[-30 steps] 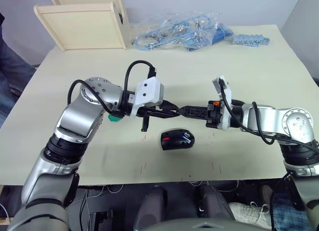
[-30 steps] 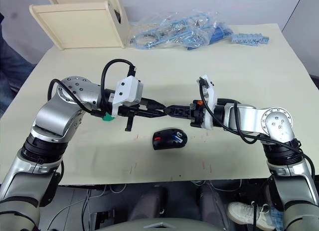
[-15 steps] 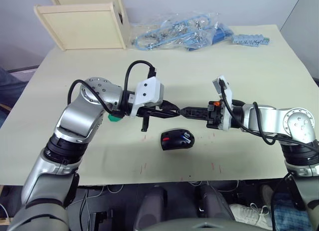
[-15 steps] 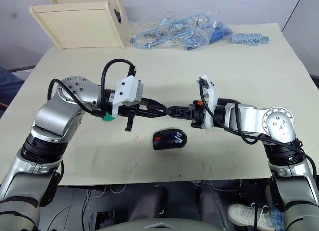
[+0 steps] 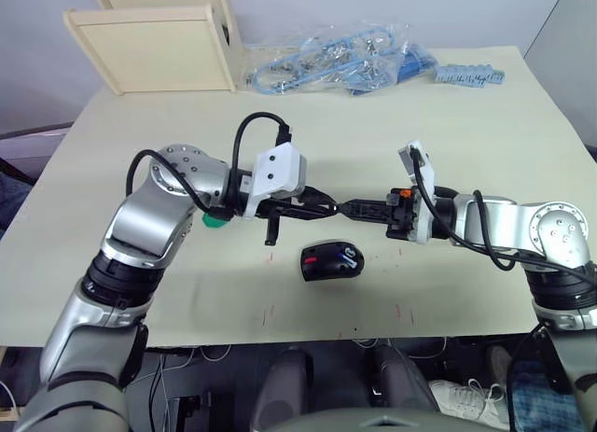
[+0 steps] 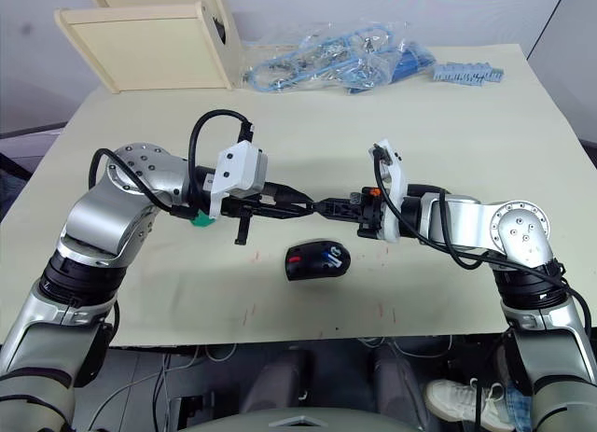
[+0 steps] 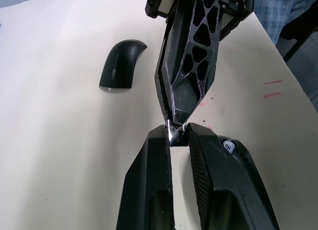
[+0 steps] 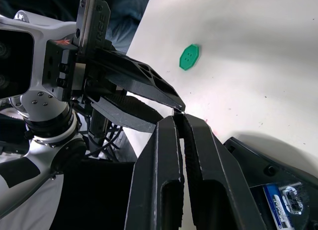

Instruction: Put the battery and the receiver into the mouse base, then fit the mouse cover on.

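The receiver (image 7: 171,134) is a tiny stub pinched between both hands' tips, up in the air just past the mouse base (image 5: 331,261). The battery (image 5: 349,257) already sits in that base on the bench (image 5: 466,133). Left hand (image 5: 328,207) and right hand (image 5: 347,208) meet tip to tip, each nearly closed on it. A green disc (image 5: 213,221) lies left.
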Tool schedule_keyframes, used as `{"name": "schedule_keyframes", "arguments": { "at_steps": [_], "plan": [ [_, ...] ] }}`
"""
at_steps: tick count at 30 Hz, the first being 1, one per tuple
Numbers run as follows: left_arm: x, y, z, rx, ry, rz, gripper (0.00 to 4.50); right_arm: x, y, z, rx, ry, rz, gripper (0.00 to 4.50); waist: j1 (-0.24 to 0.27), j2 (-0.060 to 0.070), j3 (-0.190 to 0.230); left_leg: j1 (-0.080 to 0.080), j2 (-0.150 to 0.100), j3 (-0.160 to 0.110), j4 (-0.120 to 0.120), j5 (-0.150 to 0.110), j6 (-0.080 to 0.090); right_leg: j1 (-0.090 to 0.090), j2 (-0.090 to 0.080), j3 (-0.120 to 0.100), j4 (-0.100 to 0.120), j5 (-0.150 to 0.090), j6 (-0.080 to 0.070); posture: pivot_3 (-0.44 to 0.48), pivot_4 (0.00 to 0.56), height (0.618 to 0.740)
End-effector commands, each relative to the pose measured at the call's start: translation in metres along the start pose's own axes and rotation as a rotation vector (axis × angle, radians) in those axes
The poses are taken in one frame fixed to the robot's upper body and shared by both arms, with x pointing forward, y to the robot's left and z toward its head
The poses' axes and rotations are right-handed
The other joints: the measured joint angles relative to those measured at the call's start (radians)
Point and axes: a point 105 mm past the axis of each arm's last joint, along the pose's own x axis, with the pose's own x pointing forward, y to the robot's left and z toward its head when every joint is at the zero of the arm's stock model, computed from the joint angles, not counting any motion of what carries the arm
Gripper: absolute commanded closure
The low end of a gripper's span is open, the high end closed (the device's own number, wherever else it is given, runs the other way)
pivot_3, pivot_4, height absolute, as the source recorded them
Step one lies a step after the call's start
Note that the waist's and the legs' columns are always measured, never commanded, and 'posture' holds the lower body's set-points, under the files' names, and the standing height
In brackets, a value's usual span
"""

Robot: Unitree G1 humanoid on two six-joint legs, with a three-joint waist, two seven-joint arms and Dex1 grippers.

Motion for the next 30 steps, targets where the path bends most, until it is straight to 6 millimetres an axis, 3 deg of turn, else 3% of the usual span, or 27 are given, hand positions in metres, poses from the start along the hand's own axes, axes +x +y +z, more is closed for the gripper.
{"name": "schedule_keyframes", "arguments": {
  "at_steps": [1, 3, 4, 6, 7, 8, 10, 13, 15, 23, 30],
  "plan": [
    [-0.005, -0.003, 0.011, 0.014, -0.045, -0.007, 4.47, -0.002, 0.015, 0.003, -0.026, -0.013, 0.06, 4.45, 0.0, 0.0, 0.0, 0.0, 0.0, 0.0, 0.0, 0.0, 0.0, 0.0, 0.0, 0.0, 0.0, 0.0, 0.0, 0.0, 0.15, 0.74],
    [-0.007, -0.003, 0.01, -0.013, -0.056, 0.004, 3.37, -0.003, 0.015, 0.003, -0.029, -0.012, 0.059, 4.5, 0.0, 0.0, 0.0, 0.0, 0.0, 0.0, 0.0, 0.0, 0.0, 0.0, 0.0, 0.0, 0.0, 0.0, 0.0, 0.0, 0.15, 0.74],
    [-0.011, -0.003, 0.009, -0.043, -0.061, 0.01, 3.37, -0.003, 0.015, 0.003, -0.032, -0.011, 0.057, 4.5, 0.0, 0.0, 0.0, 0.0, 0.0, 0.0, 0.0, 0.0, 0.0, 0.0, 0.0, 0.0, 0.0, 0.0, 0.0, 0.0, 0.15, 0.74],
    [-0.016, -0.005, 0.006, -0.083, -0.064, 0.023, 2.66, -0.006, 0.014, 0.004, -0.036, -0.012, 0.052, 4.5, -0.001, 0.0, 0.0, 0.0, 0.0, 0.0, 0.0, 0.0, 0.0, 0.0, 0.0, 0.0, 0.0, 0.0, 0.0, 0.0, 0.15, 0.74],
    [-0.018, -0.006, 0.004, -0.098, -0.063, 0.029, 2.66, -0.008, 0.013, 0.005, -0.037, -0.011, 0.047, 4.5, -0.002, 0.0, 0.0, 0.0, 0.0, 0.0, 0.0, 0.0, 0.0, 0.0, 0.0, 0.0, 0.0, 0.0, 0.0, 0.0, 0.15, 0.74],
    [-0.022, -0.007, 0.002, -0.125, -0.068, 0.047, 2.21, -0.01, 0.011, 0.006, -0.037, -0.013, 0.039, 4.5, -0.002, 0.0, 0.0, 0.0, 0.0, 0.0, 0.0, 0.0, 0.0, 0.0, 0.0, 0.0, 0.0, 0.0, 0.0, 0.0, 0.15, 0.74],
    [-0.028, -0.009, -0.003, -0.174, -0.076, 0.081, 1.86, -0.017, 0.006, 0.007, -0.037, -0.017, 0.018, 4.5, -0.002, 0.0, 0.0, 0.0, 0.0, 0.0, 0.0, 0.0, 0.0, 0.0, 0.0, 0.0, 0.0, 0.0, 0.0, 0.0, 0.15, 0.74],
    [-0.035, -0.017, -0.01, -0.223, -0.085, 0.099, 0.58, -0.028, -0.001, 0.009, -0.033, -0.027, -0.011, 4.5, -0.002, 0.0, 0.0, 0.0, 0.0, 0.0, 0.0, 0.0, 0.0, 0.0, 0.0, 0.0, 0.0, 0.0, 0.0, 0.0, 0.15, 0.74],
    [-0.038, -0.022, -0.013, -0.253, -0.096, 0.109, 0.06, -0.034, -0.005, 0.009, -0.03, -0.033, -0.027, 4.5, 0.0, 0.0, 0.0, 0.0, 0.0, 0.0, 0.0, 0.0, 0.0, 0.0, 0.0, 0.0, 0.0, 0.0, 0.0, 0.0, 0.15, 0.74],
    [-0.036, -0.045, -0.025, -0.34, -0.129, 0.103, 0.06, -0.061, -0.016, 0.004, -0.009, -0.081, -0.079, 4.5, 0.003, 0.0, 0.0, 0.0, 0.0, 0.0, 0.0, 0.0, 0.0, 0.0, 0.0, 0.0, -0.001, 0.0, 0.0, 0.0, 0.15, 0.74],
    [-0.03, -0.057, -0.047, -0.368, -0.109, 0.079, 0.06, -0.083, -0.022, -0.002, 0.008, -0.129, -0.109, 4.5, 0.004, 0.0, 0.0, 0.001, 0.001, 0.001, 0.0, 0.0, 0.0, 0.0, 0.0, 0.0, 0.0, 0.0, 0.0, 0.0, 0.15, 0.74]
  ]
}}
